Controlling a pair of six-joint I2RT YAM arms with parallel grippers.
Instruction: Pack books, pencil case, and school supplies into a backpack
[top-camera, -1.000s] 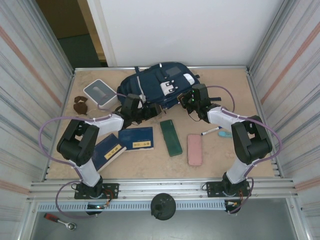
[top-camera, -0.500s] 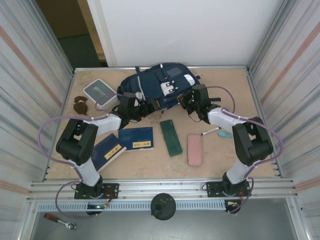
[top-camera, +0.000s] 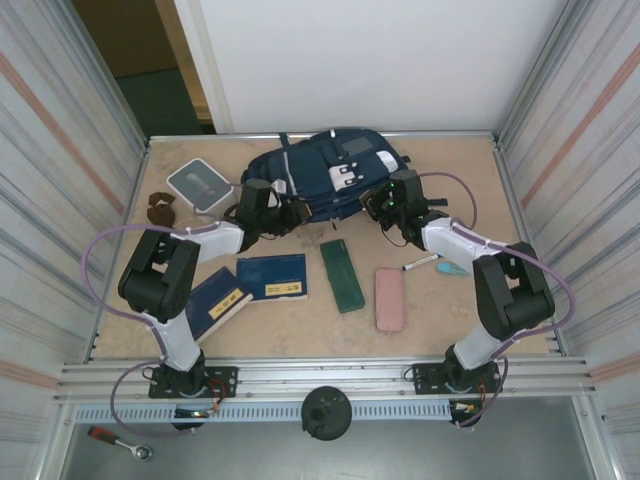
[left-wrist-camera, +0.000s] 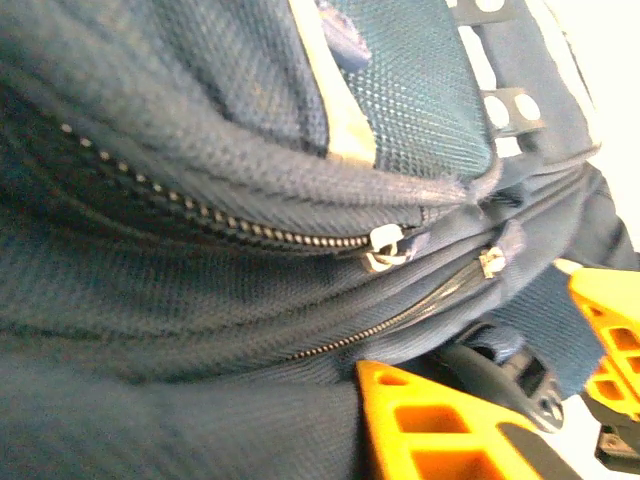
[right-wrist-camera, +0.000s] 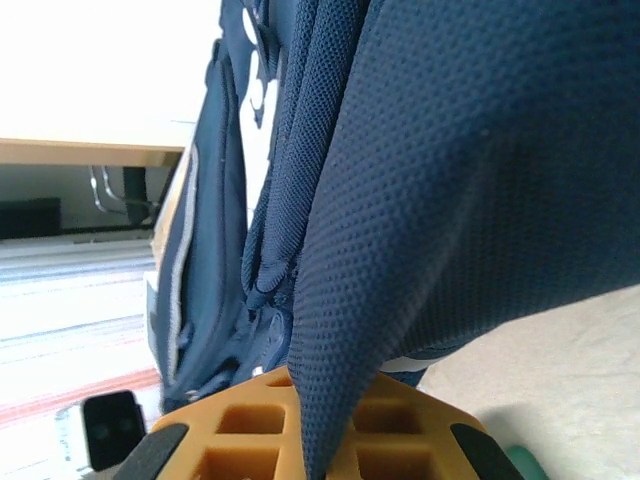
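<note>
Beige tabletop (top-camera: 450, 330) between corrugated metal walls (top-camera: 60, 190) carries the navy backpack (top-camera: 320, 170), lying flat. At the backpack's near right corner, the right gripper (right-wrist-camera: 310, 425) is clamped on a fold of its mesh fabric. At its near left side, the left gripper (top-camera: 278, 212) presses in by the zippers (left-wrist-camera: 385, 248); I cannot tell whether those jaws pinch anything. Two blue books (top-camera: 272, 277) lie nearer than the backpack, apart from it.
</note>
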